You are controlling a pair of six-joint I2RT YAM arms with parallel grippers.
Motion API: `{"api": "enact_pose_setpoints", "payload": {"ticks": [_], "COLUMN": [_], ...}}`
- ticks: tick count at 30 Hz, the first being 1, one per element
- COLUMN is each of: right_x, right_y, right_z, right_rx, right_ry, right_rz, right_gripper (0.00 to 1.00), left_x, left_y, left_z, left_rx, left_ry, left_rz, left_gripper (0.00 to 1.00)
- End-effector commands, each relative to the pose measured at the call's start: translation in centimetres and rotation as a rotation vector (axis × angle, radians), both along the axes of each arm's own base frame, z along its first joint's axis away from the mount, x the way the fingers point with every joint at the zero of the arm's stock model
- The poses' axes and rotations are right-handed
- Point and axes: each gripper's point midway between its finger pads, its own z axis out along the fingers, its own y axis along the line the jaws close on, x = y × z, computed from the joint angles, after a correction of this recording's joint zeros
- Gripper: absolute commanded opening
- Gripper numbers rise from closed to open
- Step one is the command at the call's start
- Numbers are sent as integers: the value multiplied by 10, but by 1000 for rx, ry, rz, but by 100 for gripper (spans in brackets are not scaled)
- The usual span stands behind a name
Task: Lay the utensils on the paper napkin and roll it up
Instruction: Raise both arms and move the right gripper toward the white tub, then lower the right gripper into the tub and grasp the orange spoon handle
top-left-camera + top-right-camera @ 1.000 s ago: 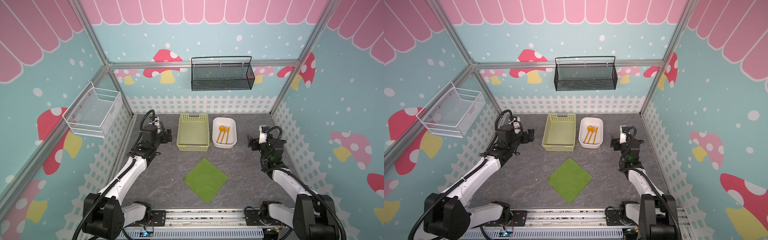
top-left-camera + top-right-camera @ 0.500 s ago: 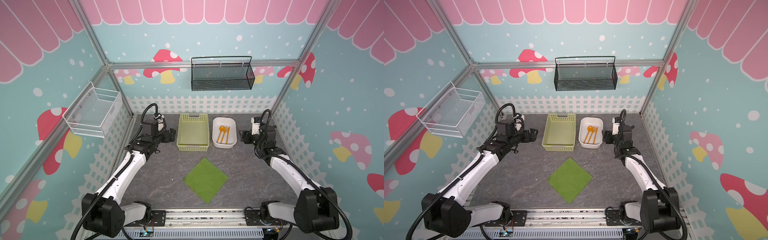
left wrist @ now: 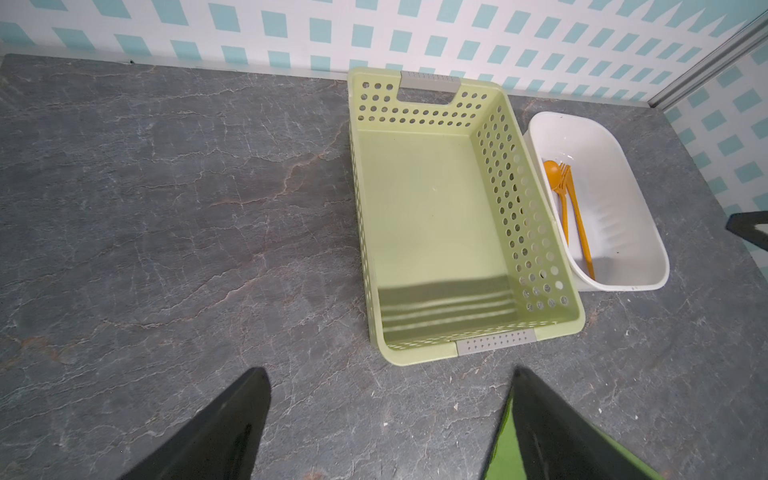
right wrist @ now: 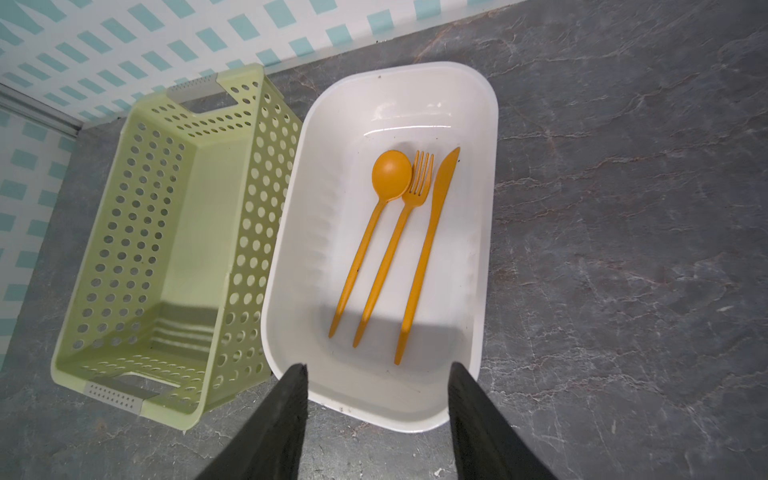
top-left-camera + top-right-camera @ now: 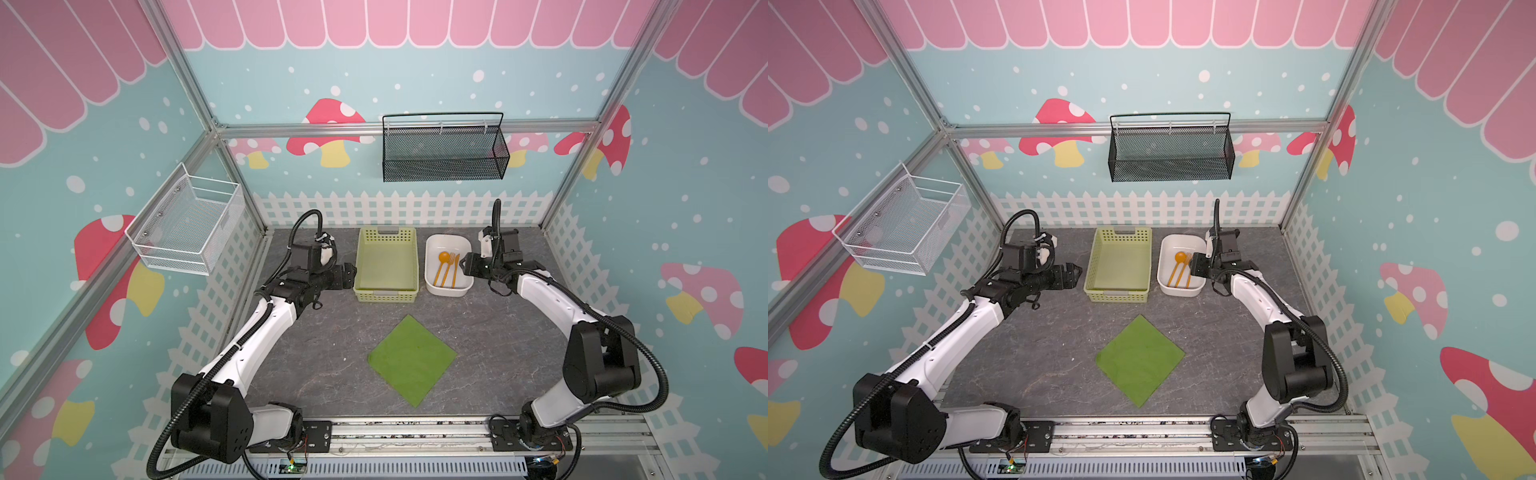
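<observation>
Both arms had swung in toward the back of the desk (image 5: 498,332). The right pincer (image 4: 376,365) hung at the rim of the white dish (image 4: 457,270), jaws narrower but apart, empty; the left pincer (image 3: 388,370) gaped beside the basket (image 5: 387,235). Picking looked imminent. Three orange utensils (image 4: 389,257) lay parallel in the dish, well apart from the flat green paper napkin (image 5: 412,359).

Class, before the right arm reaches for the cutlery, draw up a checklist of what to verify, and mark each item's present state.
1. Spoon, fork and knife lie uncovered in the white dish: ok.
2. Right gripper open, empty, at the dish's rim: ok.
3. Paper napkin flat and bare: ok.
4. Left gripper open, away from the dish: ok.
5. Fork head clear of spoon bowl: not ok, they touch.
</observation>
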Motion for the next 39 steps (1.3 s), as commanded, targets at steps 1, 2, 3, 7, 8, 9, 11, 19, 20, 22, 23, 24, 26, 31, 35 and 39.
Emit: {"api": "enact_pose_setpoints", "payload": {"ticks": [1,2,3,7,8,9,11,19,20,22,23,24,26,31,35,39], "right_x": [-6,-4,-3,3,6,9,13,38,42,48,51,54,59,72,82,90], "right_y": [6,7,8,9,9,8,8,10,11,16,18,21,27,42,53,58], "right_z": [-13,-16,-18,-23,-24,-25,-26,-38,-39,-40,-42,-44,-48,-56,-62,-72], "right_rx": [6,3,0,-30,-40,-52,-69,-112,-110,-106,-107,-108,-114,-119,-120,-125], "right_ry": [100,113,122,155,163,168,178,248,252,254,259,261,266,270,272,296], "right_rz": [-1,3,4,10,10,6,8,-20,-26,-36,-41,-45,-53,-57,-51,-80], "right_gripper": [53,53,52,49,49,49,46,36,35,32,31,31,30,30,30,28], "left_x": [-3,-3,-2,-1,-1,-1,-1,-1,-1,-1,-1,-1,-1,-1,-2,-2], "left_y": [-4,-4,-4,-6,-5,-5,-6,-4,-3,-3,-3,-4,-5,-5,-6,-5], "left_z": [-8,-8,-8,-9,-8,-9,-9,-10,-11,-11,-11,-12,-13,-14,-14,-11], "left_rx": [-15,-17,-17,-23,-23,-23,-24,-12,-11,-11,-12,-12,-15,-18,-20,-19], "left_ry": [32,33,34,40,39,41,43,46,48,47,49,52,54,58,63,53], "left_rz": [-9,-8,-6,-9,-8,-7,-7,-3,-2,-2,0,-2,-6,-8,-14,-7], "left_gripper": [93,93,92,92,92,92,92,92,92,92,92,92,91,91,91,89]}}
